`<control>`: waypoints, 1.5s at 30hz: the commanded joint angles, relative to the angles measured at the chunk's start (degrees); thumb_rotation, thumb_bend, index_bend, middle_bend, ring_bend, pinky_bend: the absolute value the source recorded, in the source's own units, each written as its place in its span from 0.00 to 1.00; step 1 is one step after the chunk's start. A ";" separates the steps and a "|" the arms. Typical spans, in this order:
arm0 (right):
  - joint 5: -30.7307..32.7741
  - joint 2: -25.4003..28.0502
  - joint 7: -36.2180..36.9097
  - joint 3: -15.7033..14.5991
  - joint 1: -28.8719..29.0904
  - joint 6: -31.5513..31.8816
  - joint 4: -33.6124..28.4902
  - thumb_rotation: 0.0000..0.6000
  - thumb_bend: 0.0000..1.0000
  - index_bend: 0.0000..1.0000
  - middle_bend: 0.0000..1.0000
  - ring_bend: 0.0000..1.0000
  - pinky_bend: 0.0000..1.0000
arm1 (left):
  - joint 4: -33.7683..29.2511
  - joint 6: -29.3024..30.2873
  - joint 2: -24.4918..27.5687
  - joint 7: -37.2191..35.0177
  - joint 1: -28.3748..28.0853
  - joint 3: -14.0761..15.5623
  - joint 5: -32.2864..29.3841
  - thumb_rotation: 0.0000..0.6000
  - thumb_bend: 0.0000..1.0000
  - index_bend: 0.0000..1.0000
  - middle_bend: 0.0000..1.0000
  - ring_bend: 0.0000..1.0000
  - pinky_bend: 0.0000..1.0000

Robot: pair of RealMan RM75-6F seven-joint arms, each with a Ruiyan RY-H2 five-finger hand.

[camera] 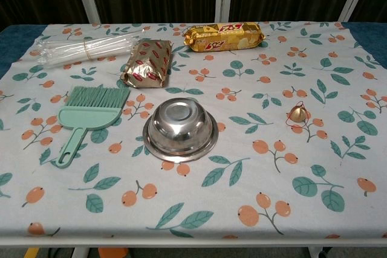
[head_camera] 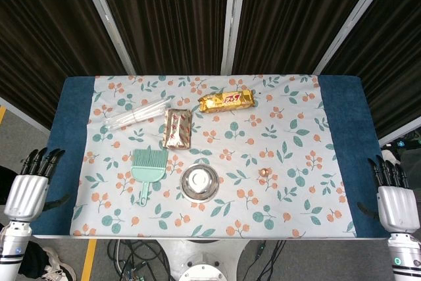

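Bowl [camera: 180, 130] sits upside down at table's [head_camera: 342, 129] front-centre. Brush [camera: 91, 116] just left of it, bell [camera: 297, 113] well to its right. Behind bowl: foil packet [camera: 147, 61]; straw bundle [camera: 87, 48] further left, biscuit pack [camera: 225, 35] behind-right. Left hand [head_camera: 29, 189] & right hand [head_camera: 395, 201] hang off table's front corners, apart from everything.

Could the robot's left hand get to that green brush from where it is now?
Probably yes. The left hand sits open off the table's left edge, and the green brush lies on that side. Only bare floral cloth shows between them; the steel bowl is beyond the brush.
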 commanded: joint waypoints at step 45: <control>7.69 -1.74 -16.46 5.13 24.64 -32.54 -5.44 1.00 0.03 0.00 0.00 0.00 0.00 | 0.36 -1.76 0.34 0.20 -0.01 0.43 -1.73 1.00 0.00 0.08 0.09 0.00 0.00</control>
